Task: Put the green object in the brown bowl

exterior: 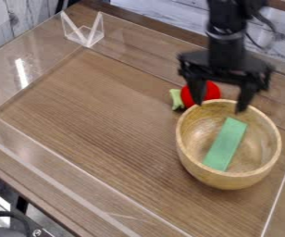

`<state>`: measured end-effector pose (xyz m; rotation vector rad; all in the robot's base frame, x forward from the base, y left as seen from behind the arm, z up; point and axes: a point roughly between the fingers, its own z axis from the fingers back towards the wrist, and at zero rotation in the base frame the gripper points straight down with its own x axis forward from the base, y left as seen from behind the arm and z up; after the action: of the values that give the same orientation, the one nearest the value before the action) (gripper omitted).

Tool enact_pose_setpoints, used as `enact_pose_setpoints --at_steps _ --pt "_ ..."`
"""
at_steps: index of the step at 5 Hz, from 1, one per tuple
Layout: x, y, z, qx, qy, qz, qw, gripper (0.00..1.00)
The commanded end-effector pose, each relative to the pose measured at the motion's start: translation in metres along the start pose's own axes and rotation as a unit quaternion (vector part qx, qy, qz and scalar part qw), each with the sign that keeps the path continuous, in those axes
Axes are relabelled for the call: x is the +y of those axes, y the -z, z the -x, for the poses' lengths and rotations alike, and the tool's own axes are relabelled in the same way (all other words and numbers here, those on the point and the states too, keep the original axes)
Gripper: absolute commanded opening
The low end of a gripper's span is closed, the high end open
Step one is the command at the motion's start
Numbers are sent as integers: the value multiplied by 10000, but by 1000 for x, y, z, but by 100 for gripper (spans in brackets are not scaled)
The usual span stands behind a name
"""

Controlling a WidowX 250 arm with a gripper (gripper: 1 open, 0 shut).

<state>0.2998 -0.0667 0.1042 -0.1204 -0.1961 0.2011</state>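
The gripper (pixel 222 86) hangs with its 2 black fingers (pixel 189 90) spread wide apart, and nothing sits between them. It holds nothing and touches nothing: the left finger tip hovers near the red fruit (pixel 197 92), the right one above the far rim of the brown bowl (pixel 196 155), with open air under each. The fingers point almost straight down at the table, tipped only slightly off vertical.

The arm (pixel 228 28) rises above the gripper as a dark, near-upright column that leaves the picture at the top edge (its upper links are cut off). The wrist sits over the far rim of the bowl.

The green object (pixel 228 143) lies inside the brown bowl, slanted along the bowl's inner wall, its upper end toward the far right rim and its lower end near the bottom. The bowl rests on the wooden table (pixel 95 120), on the right side of the picture. The red fruit lies on the table just behind the bowl.
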Motion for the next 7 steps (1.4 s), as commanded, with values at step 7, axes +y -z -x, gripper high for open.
enact_pose_setpoints --at_steps 7 --pt "49 -71 -27 -610 364 -540 9960 100"
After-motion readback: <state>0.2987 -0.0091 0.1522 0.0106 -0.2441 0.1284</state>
